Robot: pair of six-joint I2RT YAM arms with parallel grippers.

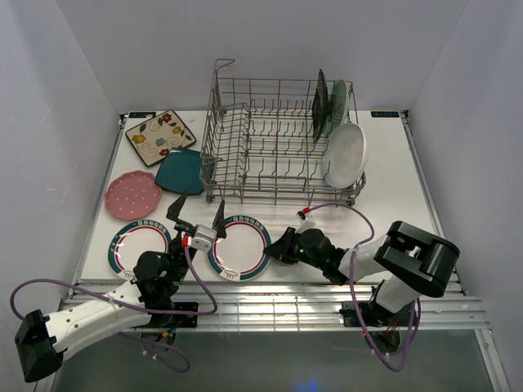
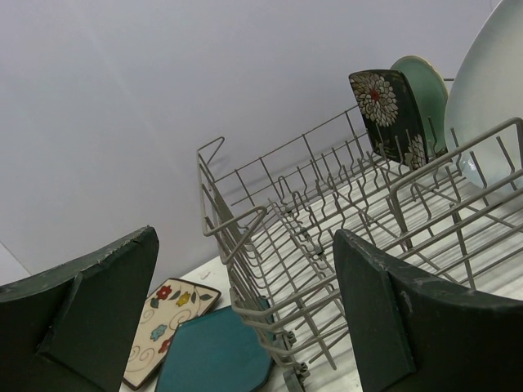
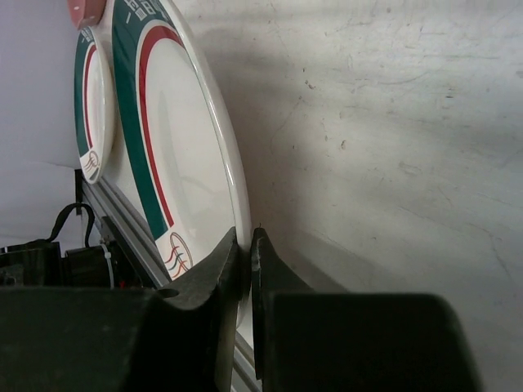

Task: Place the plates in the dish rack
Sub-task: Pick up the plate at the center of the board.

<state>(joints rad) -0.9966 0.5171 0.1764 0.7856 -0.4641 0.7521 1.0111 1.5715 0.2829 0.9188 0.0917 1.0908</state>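
Observation:
My right gripper is shut on the right rim of a green-rimmed white plate lying on the table. A second one like it lies to its left. My left gripper hangs open between them, holding nothing and facing the dish rack. In the rack's right end stand a black floral plate, a mint plate and a plain white plate. Left of the rack lie cream floral, teal and pink dotted plates.
White walls close in the table on the left, right and back. A slotted metal rail runs along the near edge by the arm bases. Purple cables loop over the table near the right arm.

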